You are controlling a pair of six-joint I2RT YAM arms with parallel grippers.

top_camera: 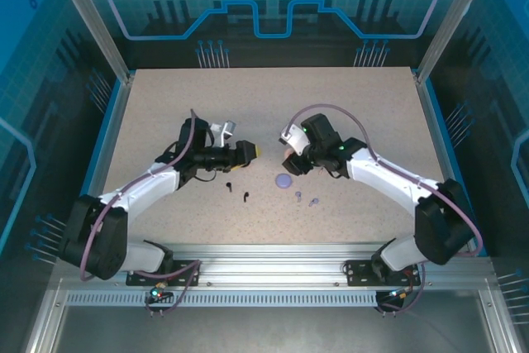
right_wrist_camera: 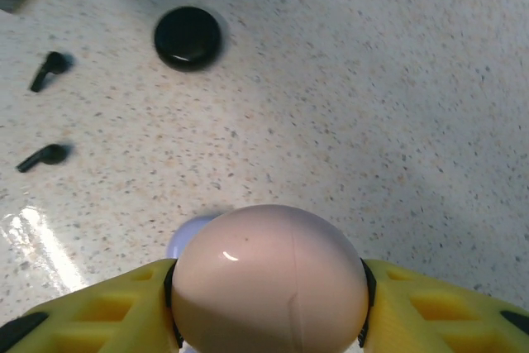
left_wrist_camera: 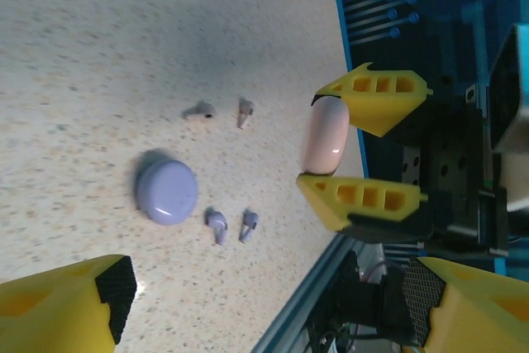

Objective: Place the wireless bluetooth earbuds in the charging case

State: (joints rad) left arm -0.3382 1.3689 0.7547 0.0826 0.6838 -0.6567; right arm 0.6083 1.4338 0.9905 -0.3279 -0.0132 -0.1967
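My right pincer [left_wrist_camera: 324, 140] clamps the pink case [right_wrist_camera: 269, 279]; left pincer [left_wrist_camera: 273, 287] gapes empty. Right wrist: black case [right_wrist_camera: 188, 37]. Left wrist: lilac case [left_wrist_camera: 166, 193], lilac earbuds [left_wrist_camera: 216, 225].

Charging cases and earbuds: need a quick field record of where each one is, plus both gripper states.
right gripper: shut on pink case, held over the table
left gripper: open, holding nothing
lilac case: on table, lilac earbuds beside it
pink earbuds: two, loose on table
black case: on table
black earbuds: two, loose near black case
status: all six earbuds outside the cases
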